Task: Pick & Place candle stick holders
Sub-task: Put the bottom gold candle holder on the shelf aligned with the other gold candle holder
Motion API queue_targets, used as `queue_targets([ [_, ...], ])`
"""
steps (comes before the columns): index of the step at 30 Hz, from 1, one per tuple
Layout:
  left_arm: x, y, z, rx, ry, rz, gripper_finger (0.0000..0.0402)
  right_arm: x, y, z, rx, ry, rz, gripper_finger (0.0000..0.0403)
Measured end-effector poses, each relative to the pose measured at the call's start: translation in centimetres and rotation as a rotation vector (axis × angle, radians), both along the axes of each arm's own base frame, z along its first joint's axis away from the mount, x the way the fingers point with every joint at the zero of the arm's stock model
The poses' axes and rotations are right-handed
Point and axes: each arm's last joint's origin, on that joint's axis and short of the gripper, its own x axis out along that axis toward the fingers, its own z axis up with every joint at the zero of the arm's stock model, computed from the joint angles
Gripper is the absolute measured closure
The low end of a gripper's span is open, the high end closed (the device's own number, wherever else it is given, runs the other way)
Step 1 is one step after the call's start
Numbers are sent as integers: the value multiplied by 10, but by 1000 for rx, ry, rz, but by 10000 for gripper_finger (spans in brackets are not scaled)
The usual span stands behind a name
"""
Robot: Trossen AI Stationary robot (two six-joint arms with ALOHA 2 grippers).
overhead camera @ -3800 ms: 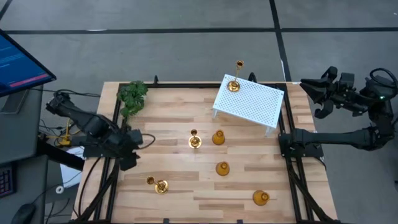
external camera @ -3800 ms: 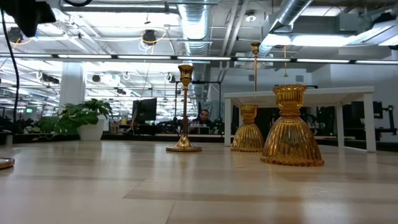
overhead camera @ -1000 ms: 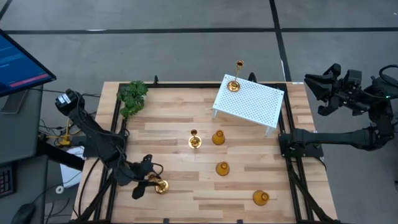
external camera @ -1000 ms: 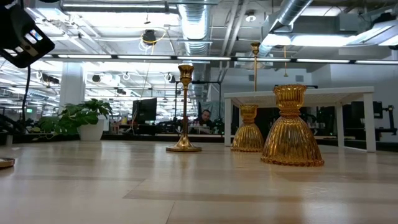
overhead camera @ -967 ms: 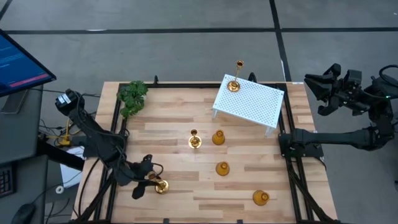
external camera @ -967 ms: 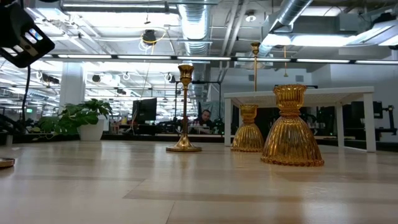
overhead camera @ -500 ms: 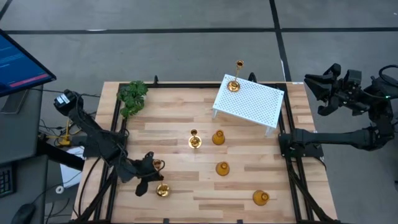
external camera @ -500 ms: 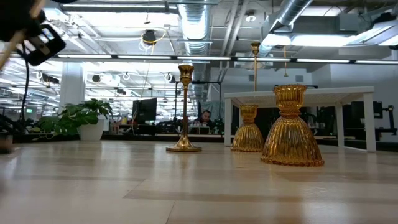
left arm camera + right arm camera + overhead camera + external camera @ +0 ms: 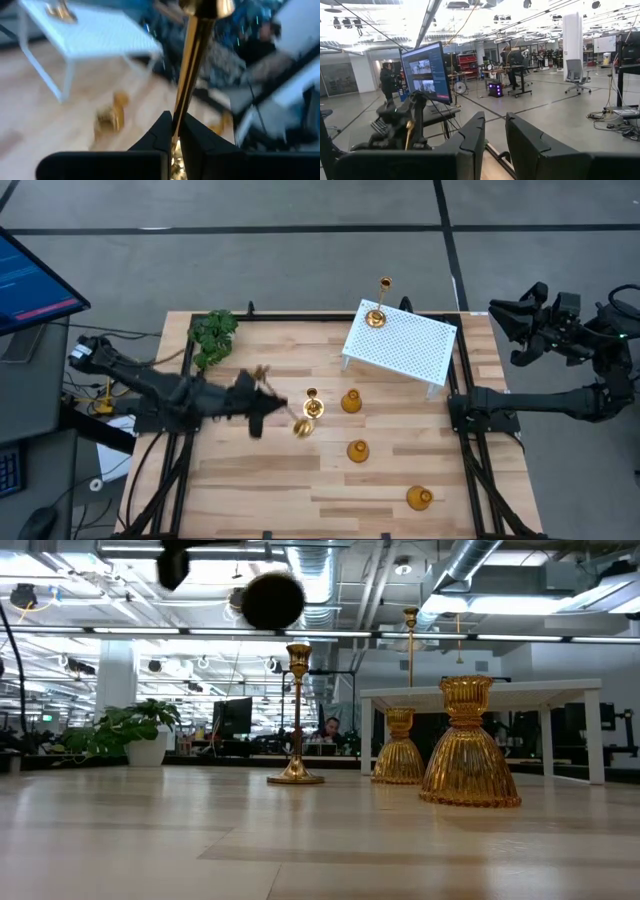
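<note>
My left gripper point(image 9: 272, 408) is over the table's middle left, shut on a tall thin-stemmed gold candle stick holder point(image 9: 192, 60) that it carries above the wood. A second tall stick point(image 9: 313, 407) stands on its round base just right of it. A third point(image 9: 377, 314) stands on the white stand. Three squat amber holders point(image 9: 351, 401) point(image 9: 357, 450) point(image 9: 419, 498) sit on their wide bases on the table. My right gripper point(image 9: 495, 131) waits off the table's far right corner, open, with nothing between its fingers. My left gripper pinches the holder's thin stem point(image 9: 176, 131) between its two fingers, close to the base end point(image 9: 175, 159). The fingers reach in level and lie across the stem. The stick is lifted clear of the table and tilted, its cup end point(image 9: 200, 7) away from the fingers.
A white perforated stand point(image 9: 405, 345) takes up the far right of the table. A green leafy plant point(image 9: 212, 335) sits at the far left corner. Bare wood lies along the near left. A monitor point(image 9: 35, 280) stands off the left side.
My left gripper has taken hold of the tall stick that stood near the table's near left corner and lifted it clear. It has swung up and toward the table's middle and far side, turning as it went. The stick now hangs tilted beside the standing stick.
</note>
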Motion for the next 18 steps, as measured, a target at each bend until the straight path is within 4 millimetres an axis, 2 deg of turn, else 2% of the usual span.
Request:
queue_targets([
  [3, 9, 10, 23, 8, -37, 41, 385, 0, 0, 0, -4, 2, -1, 332],
  [7, 31, 22, 49, 52, -51, 112, 384, 0, 0, 0, -4, 1, -1, 332],
  [13, 86, 43, 77, 166, -30, 36, 384, 0, 0, 0, -3, 2, 0, 332],
  [18, 122, 65, 89, 304, -15, -54, 384, 0, 0, -1, -1, 10, -1, 332],
])
